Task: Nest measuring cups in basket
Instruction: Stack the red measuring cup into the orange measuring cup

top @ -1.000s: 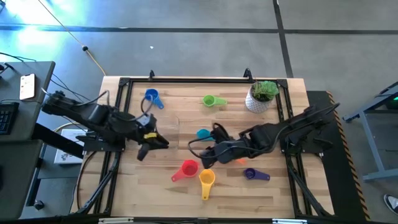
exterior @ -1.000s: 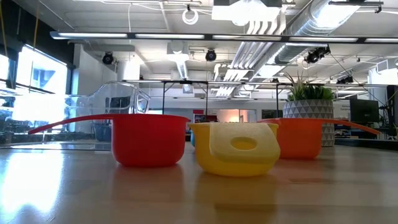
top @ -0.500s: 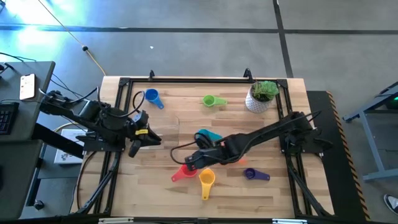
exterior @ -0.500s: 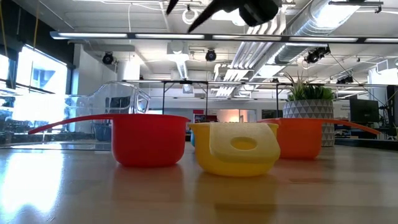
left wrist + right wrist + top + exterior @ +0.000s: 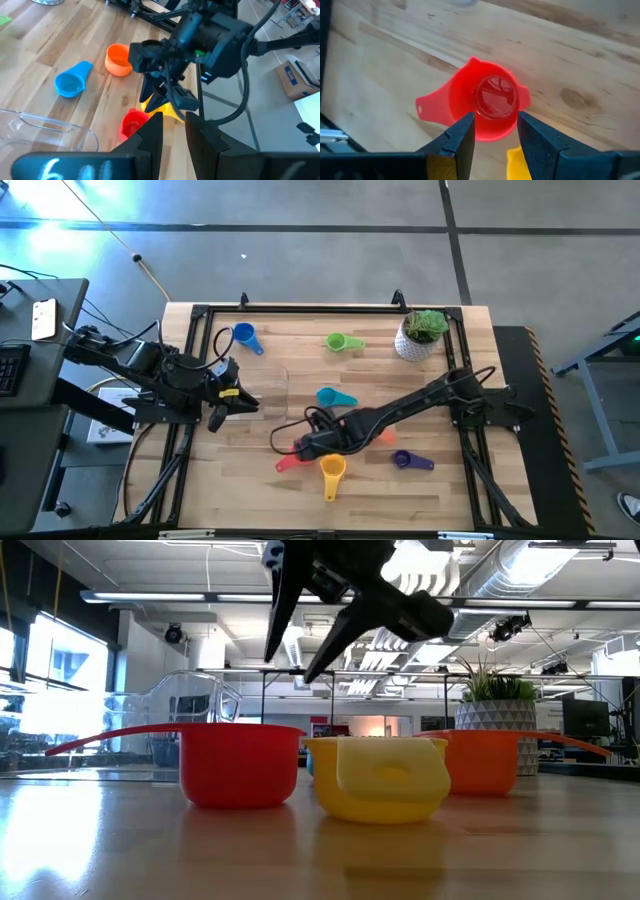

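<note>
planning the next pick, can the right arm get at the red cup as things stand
Probably yes: the right gripper hangs open directly above the red cup, which sits upright and uncovered. The yellow cup stands close beside it.

A light wooden plank table (image 5: 270, 490) fills the middle of the high view, edged by a black metal frame (image 5: 300, 309). At its upper right stands a white faceted pot holding a green leafy plant (image 5: 421, 334). A dark side desk (image 5: 25, 350) sits at the left edge, bearing a white phone (image 5: 43, 319).
</note>
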Robot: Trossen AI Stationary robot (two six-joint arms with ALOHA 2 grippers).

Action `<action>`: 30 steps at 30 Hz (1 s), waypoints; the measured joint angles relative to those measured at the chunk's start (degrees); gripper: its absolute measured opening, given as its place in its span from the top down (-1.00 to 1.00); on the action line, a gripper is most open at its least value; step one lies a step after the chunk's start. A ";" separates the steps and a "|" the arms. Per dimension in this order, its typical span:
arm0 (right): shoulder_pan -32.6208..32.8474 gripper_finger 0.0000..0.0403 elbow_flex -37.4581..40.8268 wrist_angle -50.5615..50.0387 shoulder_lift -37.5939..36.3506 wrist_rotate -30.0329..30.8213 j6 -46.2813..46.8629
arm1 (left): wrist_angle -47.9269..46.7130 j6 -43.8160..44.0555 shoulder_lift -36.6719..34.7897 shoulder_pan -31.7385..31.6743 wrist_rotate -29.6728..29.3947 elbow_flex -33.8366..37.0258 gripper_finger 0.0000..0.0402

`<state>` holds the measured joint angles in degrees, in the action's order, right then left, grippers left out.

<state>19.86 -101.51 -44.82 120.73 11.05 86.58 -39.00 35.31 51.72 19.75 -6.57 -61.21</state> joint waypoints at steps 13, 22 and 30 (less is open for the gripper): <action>0.17 0.32 0.00 -0.94 4.33 -2.17 1.69 | -0.33 0.00 0.00 0.02 -0.02 0.00 0.63; -0.40 0.32 0.00 -1.39 6.11 -2.58 0.54 | -0.49 0.00 0.00 0.02 -0.20 0.02 0.63; -1.28 0.55 0.00 -2.06 6.18 -3.59 -0.61 | -0.74 -0.03 0.00 0.02 -0.35 0.04 0.63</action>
<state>18.57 -101.51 -46.88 126.91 7.47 85.97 -39.74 35.28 51.72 19.77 -6.92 -61.17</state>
